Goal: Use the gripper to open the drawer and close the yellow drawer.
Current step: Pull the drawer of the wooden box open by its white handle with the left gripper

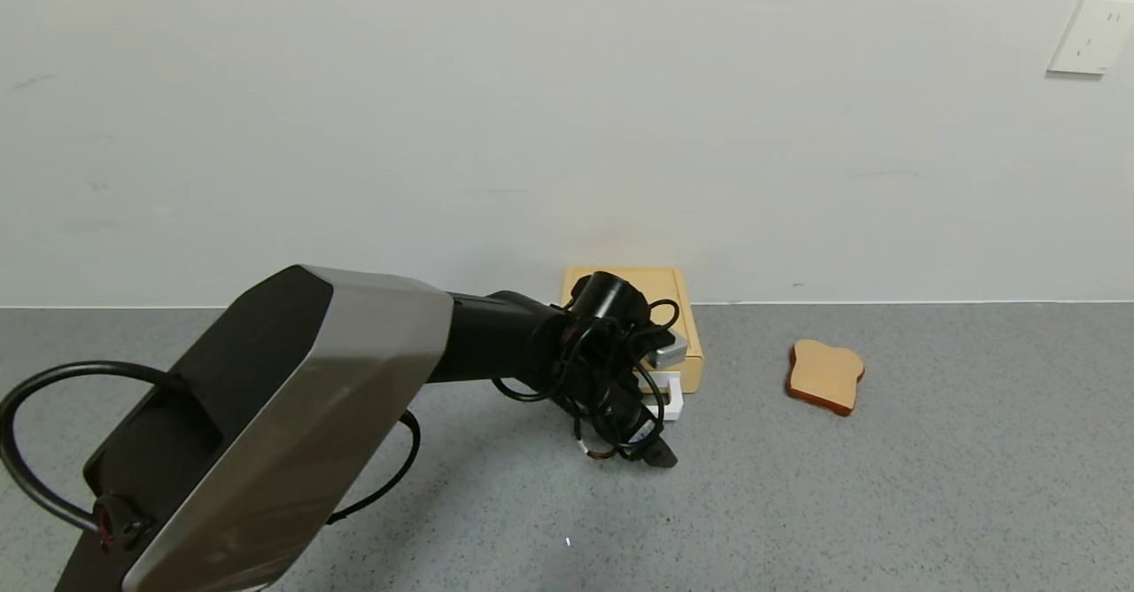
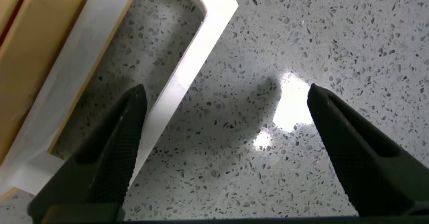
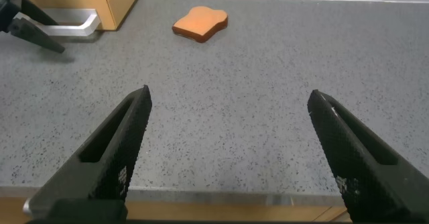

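Note:
The pale-yellow box (image 1: 657, 284) stands against the wall, with the drawer's front (image 2: 27, 43) looking about flush in it. Its white loop handle (image 1: 673, 404) sticks out toward me. My left gripper (image 1: 660, 428) hangs low over that handle, open. In the left wrist view the gripper (image 2: 226, 93) straddles the handle's outer bar (image 2: 194, 56): one finger is over the inside of the loop, the other over bare table. It holds nothing. My right gripper (image 3: 231, 93) is open and empty above the table's front edge, out of the head view.
A tan toast slice (image 1: 826, 376) lies on the grey speckled table to the right of the box; it also shows in the right wrist view (image 3: 200, 23). A white wall outlet (image 1: 1090, 35) is at the upper right. The wall stands right behind the box.

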Controlling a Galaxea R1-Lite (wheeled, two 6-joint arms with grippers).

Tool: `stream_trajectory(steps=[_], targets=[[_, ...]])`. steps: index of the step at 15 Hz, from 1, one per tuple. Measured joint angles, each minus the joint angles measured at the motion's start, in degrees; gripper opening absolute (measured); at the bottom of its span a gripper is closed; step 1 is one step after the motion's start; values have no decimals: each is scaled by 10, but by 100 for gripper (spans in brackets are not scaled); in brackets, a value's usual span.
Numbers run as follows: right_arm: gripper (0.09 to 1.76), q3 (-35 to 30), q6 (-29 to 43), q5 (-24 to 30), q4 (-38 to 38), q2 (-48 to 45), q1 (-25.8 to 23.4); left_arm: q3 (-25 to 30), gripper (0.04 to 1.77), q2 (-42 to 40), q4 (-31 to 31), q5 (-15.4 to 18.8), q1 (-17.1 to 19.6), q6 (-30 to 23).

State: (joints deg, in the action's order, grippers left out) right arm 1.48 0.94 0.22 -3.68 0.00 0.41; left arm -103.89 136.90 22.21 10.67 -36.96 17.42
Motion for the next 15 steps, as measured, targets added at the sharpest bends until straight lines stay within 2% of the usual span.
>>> stream_trajectory(steps=[11,15], targets=[[171,0,0,0,0,0,0,47,172,-19,5,2,-22,-17],[171,0,0,0,0,0,0,73,172,-32,5,3,-34,-52]])
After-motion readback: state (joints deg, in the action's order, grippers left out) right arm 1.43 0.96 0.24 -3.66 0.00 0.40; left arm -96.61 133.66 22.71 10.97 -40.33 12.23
